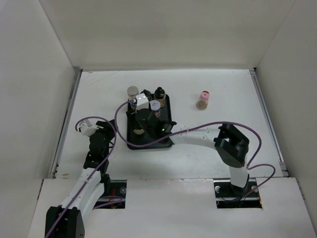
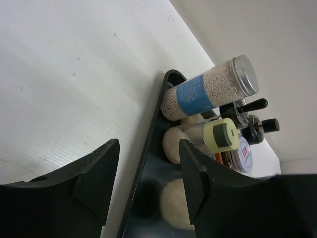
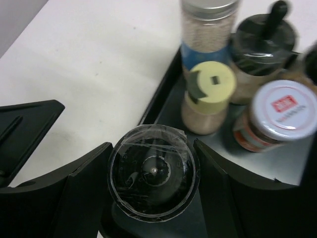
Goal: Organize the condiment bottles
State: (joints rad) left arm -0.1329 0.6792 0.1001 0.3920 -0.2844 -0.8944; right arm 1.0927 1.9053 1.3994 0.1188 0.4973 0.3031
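Note:
A black tray [image 1: 132,144] holds several condiment jars. These include a grey-capped, blue-labelled jar [image 1: 132,92], a black grinder [image 1: 159,93] and a white-and-red-capped jar [image 1: 155,105]. My right gripper [image 1: 140,121] reaches over the tray. In the right wrist view my right gripper [image 3: 152,146] is shut on a black-capped jar [image 3: 153,171] held above the tray's near-left corner. A cream-capped jar [image 3: 208,96] stands just behind it. A pink-capped jar [image 1: 203,99] stands alone on the table, right of the tray. My left gripper [image 1: 105,128] is open and empty, left of the tray.
In the left wrist view my left gripper's [image 2: 148,146] open jaws frame the tray's left rim [image 2: 148,163], with the blue-labelled jar [image 2: 208,91] and cream-capped jar [image 2: 220,135] beyond. White walls enclose the table on three sides. A purple cable [image 1: 198,126] trails over the right arm.

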